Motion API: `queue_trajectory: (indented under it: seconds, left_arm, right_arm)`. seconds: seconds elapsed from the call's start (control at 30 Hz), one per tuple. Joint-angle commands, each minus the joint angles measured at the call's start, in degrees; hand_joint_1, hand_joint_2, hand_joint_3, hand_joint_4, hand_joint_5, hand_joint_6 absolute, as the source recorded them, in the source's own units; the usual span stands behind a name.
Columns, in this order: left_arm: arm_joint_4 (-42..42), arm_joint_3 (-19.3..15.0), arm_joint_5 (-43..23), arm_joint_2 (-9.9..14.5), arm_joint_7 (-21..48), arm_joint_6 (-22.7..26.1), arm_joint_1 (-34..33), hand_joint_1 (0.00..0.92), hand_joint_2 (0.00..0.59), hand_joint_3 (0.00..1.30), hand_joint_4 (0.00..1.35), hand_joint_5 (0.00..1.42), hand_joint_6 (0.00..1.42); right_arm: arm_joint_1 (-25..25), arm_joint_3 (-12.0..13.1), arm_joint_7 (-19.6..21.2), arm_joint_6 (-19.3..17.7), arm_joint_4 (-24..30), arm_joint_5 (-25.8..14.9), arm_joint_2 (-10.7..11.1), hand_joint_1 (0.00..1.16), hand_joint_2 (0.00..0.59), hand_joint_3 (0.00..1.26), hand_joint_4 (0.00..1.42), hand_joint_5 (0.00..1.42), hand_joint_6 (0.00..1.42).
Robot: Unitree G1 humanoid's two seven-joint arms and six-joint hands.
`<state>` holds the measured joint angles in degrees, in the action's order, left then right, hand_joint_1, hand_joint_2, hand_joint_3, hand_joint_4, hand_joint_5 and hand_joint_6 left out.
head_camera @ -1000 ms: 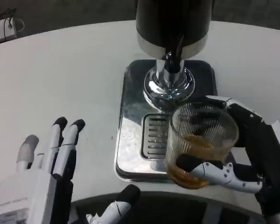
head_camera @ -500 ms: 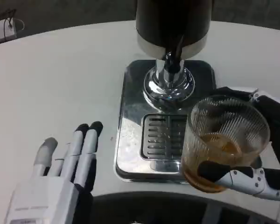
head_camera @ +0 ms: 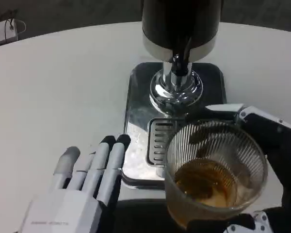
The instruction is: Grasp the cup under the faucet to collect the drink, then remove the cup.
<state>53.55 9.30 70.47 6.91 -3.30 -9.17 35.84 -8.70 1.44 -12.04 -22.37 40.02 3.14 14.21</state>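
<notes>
- Holding the cup (head_camera: 214, 175) from its right side, the right hand (head_camera: 274, 160) wraps it, with fingers showing behind the rim and below the base.
- Cup sits upright in that grip, mouth up, amber drink in its lower part; it lies on the near side of the faucet (head_camera: 178, 65), over the near edge of the drip tray (head_camera: 136, 121) and apparently lifted off it.
- Left hand (head_camera: 87, 187) is held open above the worktop (head_camera: 63, 87), holding nothing, its fingertips just beside the tray's left edge and near the cup.
- Judging the filling step done, what remains is carrying the cup off; the right hand is the one to do it.
- Open worktop lies to the right and left; the dispenser body (head_camera: 179, 22) stands behind, so the way out is toward the robot, keeping the cup level.
</notes>
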Motion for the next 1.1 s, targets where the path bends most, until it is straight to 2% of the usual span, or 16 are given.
queue_trajectory:
  seconds: [0.03,0.3,0.63,1.1]
  left_arm:
    - [1.07,0.68,2.15,0.03,2.90,-1.15,-0.18,0.000,0.067,0.00,0.00,0.10,0.00]
    - [1.44,0.37,3.39,-0.57,2.85,-2.08,0.17,0.000,0.064,0.00,0.00,0.10,0.00]
    - [0.84,-0.93,3.12,-1.42,0.30,-2.62,0.81,0.000,0.062,0.00,0.00,0.10,0.00]
    - [-0.42,-1.25,2.52,-1.97,-2.63,-3.38,2.30,0.000,0.061,0.00,0.00,0.10,0.00]
  right_arm:
    - [0.41,-0.90,-0.30,-3.27,1.65,-0.20,-0.14,1.16,0.136,0.79,0.95,1.19,1.42]
    - [1.75,-2.56,-0.21,-4.02,1.32,1.89,-0.67,1.16,0.137,0.79,0.95,1.18,1.42]
    - [3.72,-4.71,0.19,-3.29,0.43,4.60,-1.64,1.16,0.137,0.79,0.95,1.18,1.42]
    - [3.66,-4.86,0.29,-3.06,0.77,5.26,-1.76,1.16,0.146,0.78,0.95,1.18,1.42]
